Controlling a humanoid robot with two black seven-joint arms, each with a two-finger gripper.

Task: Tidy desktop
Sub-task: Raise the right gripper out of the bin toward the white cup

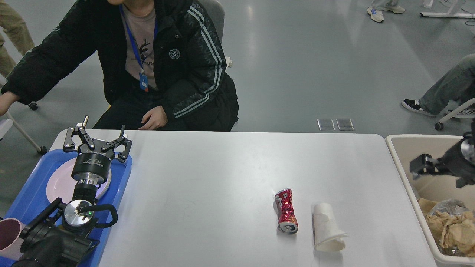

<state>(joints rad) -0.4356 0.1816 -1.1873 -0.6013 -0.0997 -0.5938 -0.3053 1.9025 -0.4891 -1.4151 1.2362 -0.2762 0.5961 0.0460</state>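
Observation:
The white desktop [222, 174] fills the middle of the head view. A crushed red can [286, 210] lies on it right of centre. A white paper cup [326, 227] lies on its side just right of the can, mouth toward me. My left gripper [101, 130] is open and empty, held above the pink plate [59, 181] at the desktop's left end. My right gripper [420, 165] hangs over the beige bin [399, 163] at the right, well apart from the cup. It shows dark and side-on, so its fingers cannot be told apart.
The blue tray [22, 196] holds the plate and a pink cup [9, 237] at the near left. The bin holds crumpled paper and wrappers [451, 226]. A seated person in a black jacket [163, 66] leans close to the desktop's far left edge.

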